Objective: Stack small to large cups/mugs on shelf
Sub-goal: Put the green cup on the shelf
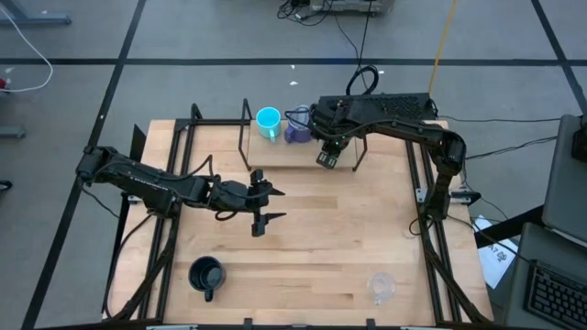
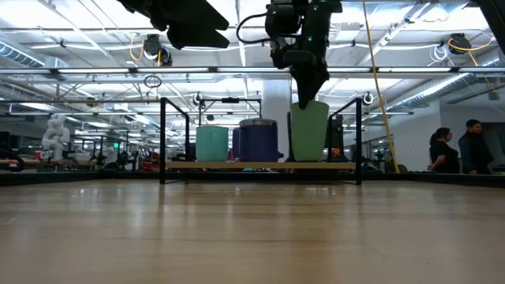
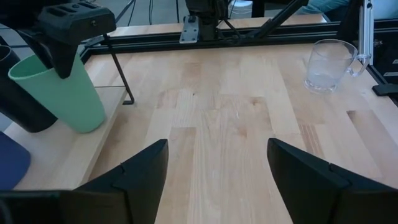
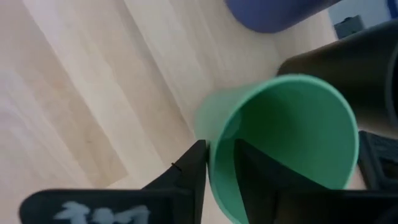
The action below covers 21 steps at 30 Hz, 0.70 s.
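Observation:
On the shelf (image 1: 284,158) at the table's far side stand the cyan mug (image 1: 268,120) and the blue-purple mug (image 1: 296,129). Beside them on the shelf board (image 2: 237,166) is the green cup (image 2: 309,132), upright, with my right gripper (image 2: 309,95) shut on its rim from above. A dark tumbler (image 4: 354,68) stands close behind the green cup. My left gripper (image 1: 266,206) hovers open over the table's middle and holds nothing. The black mug (image 1: 206,275) and the clear cup (image 1: 381,287) stand on the table near its front edge. My right gripper holds the green cup by its rim (image 4: 212,140), one finger (image 4: 252,171) inside the cup and the other (image 4: 189,171) outside the wall. The fingers come steeply from above. The cup stands upright below them, its base at the shelf board.
The shelf's thin black legs (image 3: 121,78) stand on the table beside the green cup. The table's middle, between my left gripper and the shelf, is bare wood (image 1: 348,220). People stand in the room beyond the table (image 2: 458,150).

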Each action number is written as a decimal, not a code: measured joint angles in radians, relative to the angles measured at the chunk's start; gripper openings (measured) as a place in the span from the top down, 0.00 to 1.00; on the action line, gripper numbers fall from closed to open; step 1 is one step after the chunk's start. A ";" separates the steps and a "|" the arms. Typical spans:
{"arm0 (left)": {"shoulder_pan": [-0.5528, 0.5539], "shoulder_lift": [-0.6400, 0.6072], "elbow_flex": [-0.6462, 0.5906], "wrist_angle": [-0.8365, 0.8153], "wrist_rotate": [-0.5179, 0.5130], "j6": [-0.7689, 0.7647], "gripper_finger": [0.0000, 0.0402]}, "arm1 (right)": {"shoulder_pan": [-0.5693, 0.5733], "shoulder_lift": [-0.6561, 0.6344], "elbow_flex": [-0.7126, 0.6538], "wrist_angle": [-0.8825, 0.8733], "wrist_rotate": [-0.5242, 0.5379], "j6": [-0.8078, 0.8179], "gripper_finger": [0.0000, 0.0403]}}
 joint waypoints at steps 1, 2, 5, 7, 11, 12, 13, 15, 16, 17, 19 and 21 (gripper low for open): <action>0.000 0.000 0.000 0.000 0.000 0.000 0.33 | 0.002 0.000 0.000 -0.001 0.012 -0.004 0.83; 0.000 0.000 0.000 0.000 0.000 0.000 0.33 | 0.004 0.000 0.000 -0.001 0.025 -0.011 0.84; 0.000 0.000 0.000 0.000 0.000 0.000 0.33 | 0.007 0.000 0.000 0.000 0.034 -0.041 0.88; 0.000 0.000 0.000 0.000 0.000 0.001 0.33 | 0.010 0.000 0.000 0.000 0.034 -0.053 0.91; 0.000 0.000 0.000 0.000 0.000 0.005 0.33 | 0.011 0.000 0.000 0.000 0.034 -0.058 0.96; 0.000 0.000 0.000 0.000 0.000 0.005 0.33 | 0.010 0.000 0.000 0.000 0.034 -0.058 0.97; 0.000 0.000 0.000 0.000 0.000 0.005 0.33 | 0.010 0.000 0.000 0.000 0.034 -0.058 0.97; 0.000 0.000 0.000 0.000 0.000 0.005 0.33 | 0.010 0.000 0.000 0.000 0.034 -0.058 0.97; 0.000 0.000 0.000 0.000 0.000 0.005 0.33 | 0.010 0.000 0.000 0.000 0.034 -0.058 0.97; 0.000 0.000 0.000 0.000 0.000 0.005 0.33 | 0.010 0.000 0.000 0.001 0.034 -0.057 0.96; 0.000 0.000 0.000 0.000 0.000 0.005 0.33 | 0.010 0.000 0.000 0.009 0.034 -0.048 0.93; 0.000 0.000 0.000 0.000 0.000 0.005 0.33 | 0.010 0.000 0.000 0.016 0.034 -0.044 0.89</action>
